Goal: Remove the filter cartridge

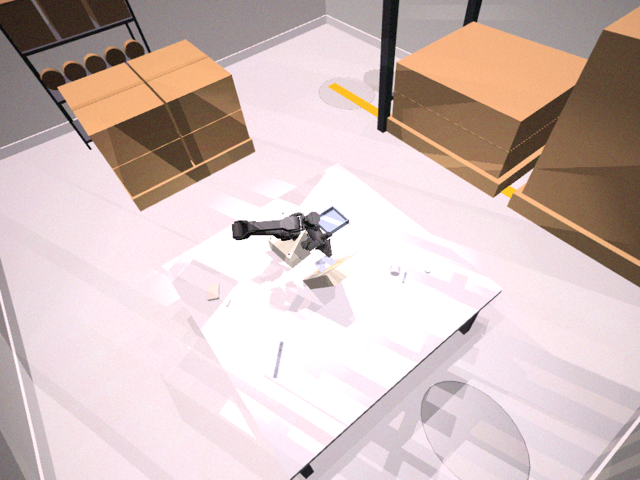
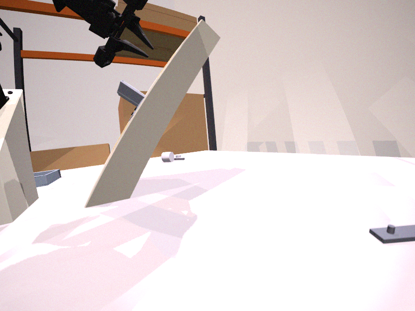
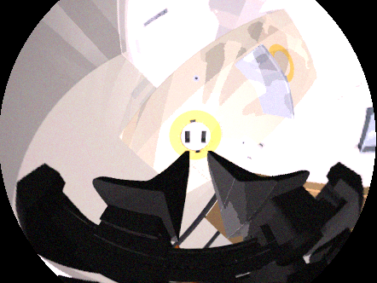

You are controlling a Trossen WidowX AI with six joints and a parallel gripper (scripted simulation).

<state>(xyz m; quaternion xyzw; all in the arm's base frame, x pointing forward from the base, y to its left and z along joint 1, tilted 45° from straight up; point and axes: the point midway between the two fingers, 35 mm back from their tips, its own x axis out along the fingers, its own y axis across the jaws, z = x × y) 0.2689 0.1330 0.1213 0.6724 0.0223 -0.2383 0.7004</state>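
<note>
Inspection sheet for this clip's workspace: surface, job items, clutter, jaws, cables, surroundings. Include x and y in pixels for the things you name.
Surface: white table (image 1: 393, 320) (image 2: 268, 207), glare-washed.
Job items: cartridge (image 3: 195, 136) seated in the leaning panel (image 1: 323, 280) (image 2: 150, 116) (image 3: 141, 128), two slots visible; tray (image 1: 347, 222) (image 2: 48, 179) (image 3: 368, 132) off to the side, no cartridge in it.
Clutter: white cylinder (image 1: 395, 269) (image 2: 167, 157); dark flat bar (image 1: 277, 359) (image 2: 395, 234) (image 3: 156, 17).
Jaws: partly open, holding nothing, short of the panel.
Cables: nothing seen.
Surroundings: large cartons (image 1: 175, 113), shelf rack (image 1: 77, 37).

Brown boxes (image 1: 465, 72) (image 2: 181, 116) beyond table; dark bar (image 1: 278, 359) (image 2: 395, 234) on tabletop.
</note>
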